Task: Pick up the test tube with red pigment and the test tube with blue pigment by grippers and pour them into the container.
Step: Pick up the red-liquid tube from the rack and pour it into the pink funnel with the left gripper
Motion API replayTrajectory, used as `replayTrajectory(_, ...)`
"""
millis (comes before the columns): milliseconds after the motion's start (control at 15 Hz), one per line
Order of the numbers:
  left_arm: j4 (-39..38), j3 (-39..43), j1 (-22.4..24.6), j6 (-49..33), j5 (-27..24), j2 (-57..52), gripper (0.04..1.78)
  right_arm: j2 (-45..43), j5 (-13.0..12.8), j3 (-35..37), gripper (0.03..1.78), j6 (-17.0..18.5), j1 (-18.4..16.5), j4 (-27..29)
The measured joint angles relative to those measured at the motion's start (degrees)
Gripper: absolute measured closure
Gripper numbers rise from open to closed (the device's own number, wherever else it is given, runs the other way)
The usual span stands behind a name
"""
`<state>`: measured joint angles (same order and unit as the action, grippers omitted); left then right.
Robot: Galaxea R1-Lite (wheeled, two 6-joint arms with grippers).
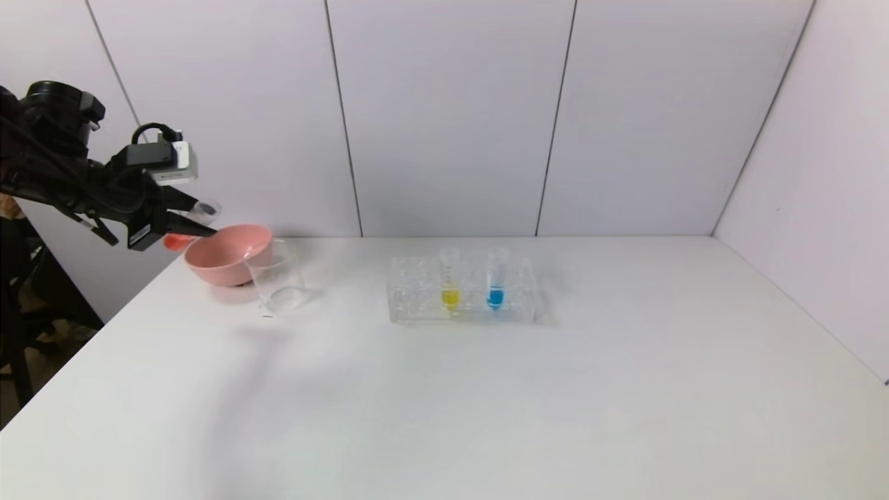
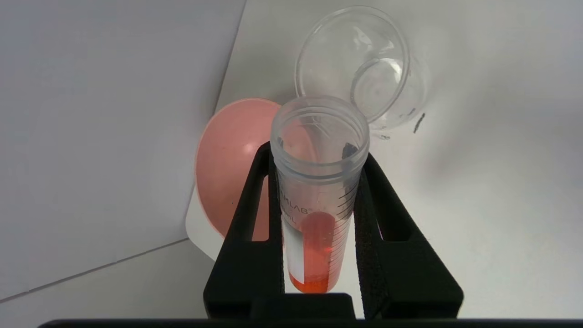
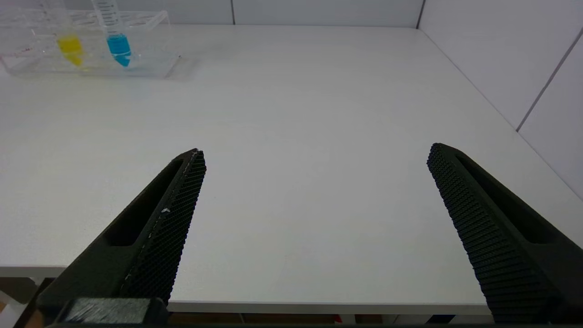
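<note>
Left hand pinching test tube with red pigment below rim — light, smooth, open-mouthed, spill-prone; right hand spread, idle; container fragile.

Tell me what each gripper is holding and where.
Left gripper clamps the clear graduated test tube with red pigment around its upper body, below the rim. Right gripper holds nothing.

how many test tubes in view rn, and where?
3. The yellow tube and the test tube with blue pigment stand side by side in the clear rack. The test tube with red pigment is tilted in the left gripper, near the pink bowl.
</note>
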<state>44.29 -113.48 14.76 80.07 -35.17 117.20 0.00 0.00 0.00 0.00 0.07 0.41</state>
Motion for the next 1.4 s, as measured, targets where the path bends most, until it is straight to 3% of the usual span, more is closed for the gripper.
replayTrajectory(533, 1.4, -0.5, 0.0, 0.8, 3.2, 1.4, 1.36, 0.0, 0.0, 0.0, 0.04, 0.0, 0.0, 0.0)
replayTrajectory(1400, 0.2, -1.3, -2.5, -2.8, 14.0, 3.4, 1.36, 0.0, 0.0, 0.0, 0.04, 0.0, 0.0, 0.0)
